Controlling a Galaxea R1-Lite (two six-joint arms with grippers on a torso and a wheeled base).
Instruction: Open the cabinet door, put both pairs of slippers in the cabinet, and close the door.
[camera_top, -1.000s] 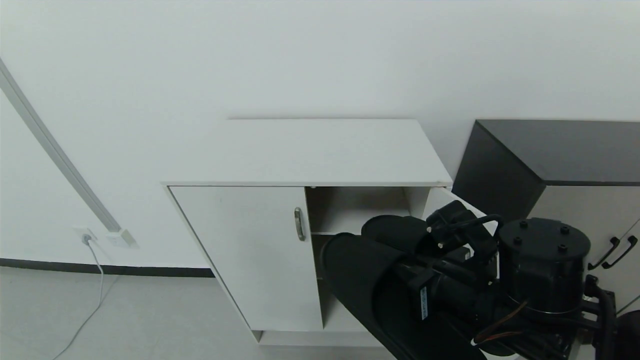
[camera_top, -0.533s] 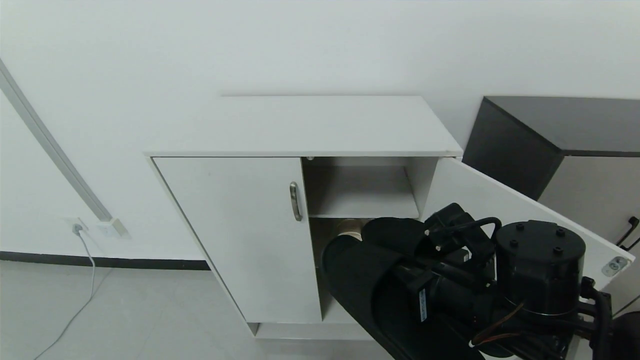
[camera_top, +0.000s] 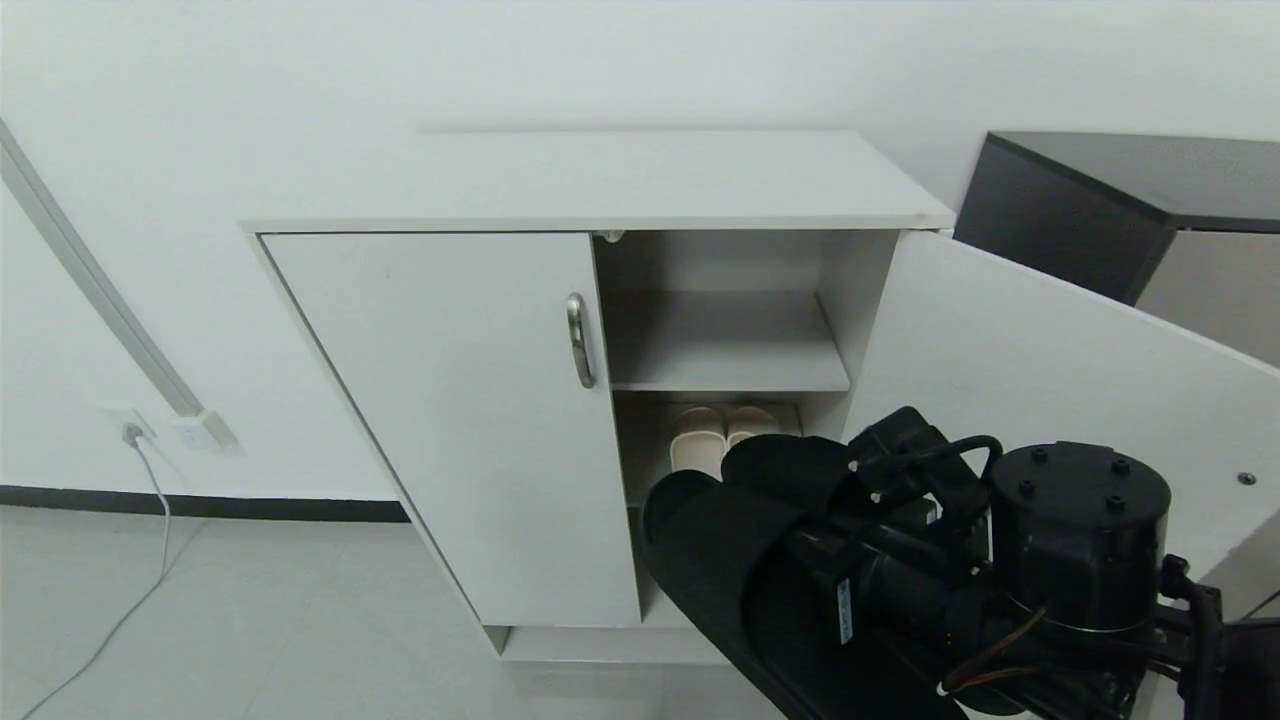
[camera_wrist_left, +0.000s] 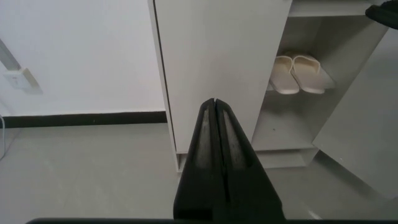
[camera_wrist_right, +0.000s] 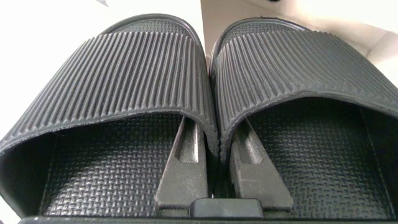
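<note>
Since the earlier frames the head camera has moved closer, so the whole picture has shifted. The cabinet (camera_top: 640, 180) now sits larger, and its middle shelf (camera_top: 655, 480) has come into view.

Head view:
- The right door (camera_top: 1050, 350) stands swung open; the left door (camera_top: 440, 400), flat white laminate with a metal bar handle (camera_top: 578, 340), is shut.
- The cream slippers (camera_top: 712, 440), smooth and moulded, lie side by side on the middle shelf inside the cabinet, toes inward.
- The black slippers (camera_top: 740, 540) hang on the right arm just outside the cabinet opening. Their long axis points into it, so the right arm is the nearer one. Judged from the shifting view, the coming move is a further lowering of the body.

Left wrist view:
- The left gripper (camera_wrist_left: 214, 143) is pressed closed on nothing, well apart from the cabinet front and facing the left door.
- The cream slippers (camera_wrist_left: 303, 73) rest above the cabinet's bare floor panel (camera_wrist_left: 280, 134).

Right wrist view:
- The right gripper (camera_wrist_right: 216, 171) has one finger inside each black slipper, pinching the two adjoining side walls together.
- The black slippers (camera_wrist_right: 205, 93) have ribbed rubbery straps and diamond-textured footbeds.
</note>
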